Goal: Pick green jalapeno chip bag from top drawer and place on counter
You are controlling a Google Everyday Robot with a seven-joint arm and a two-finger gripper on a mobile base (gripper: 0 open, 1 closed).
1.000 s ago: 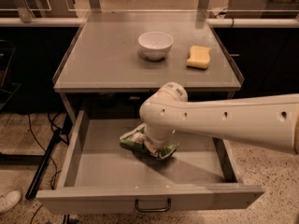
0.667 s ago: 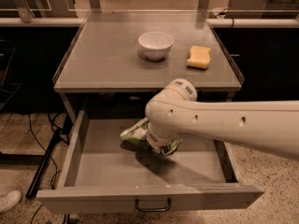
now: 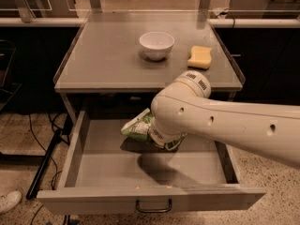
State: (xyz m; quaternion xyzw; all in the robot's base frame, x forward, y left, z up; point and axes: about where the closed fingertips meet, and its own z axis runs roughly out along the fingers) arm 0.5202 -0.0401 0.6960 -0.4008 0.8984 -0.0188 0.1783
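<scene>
The green jalapeno chip bag (image 3: 137, 126) hangs above the floor of the open top drawer (image 3: 108, 170), with its shadow on the drawer floor below it. My gripper (image 3: 161, 135) is at the end of the white arm, over the drawer's middle, shut on the bag. The wrist housing hides most of the gripper and the bag's middle. A green corner of the bag (image 3: 176, 144) shows at the right of the wrist. The drawer's dark loop handle (image 3: 153, 206) faces the camera. The counter (image 3: 103, 55) lies just above and behind the drawer.
A white bowl (image 3: 156, 45) and a yellow sponge (image 3: 200, 57) stand on the counter's far right half. The counter has low clear raised edges (image 3: 70, 50). A dark bar (image 3: 44, 165) lies on the floor left of the drawer. A shoe (image 3: 8, 201) shows at bottom left.
The arm has risen and shifted a little right, and the chip bag has come up with it, off the drawer floor toward the counter's front edge.
</scene>
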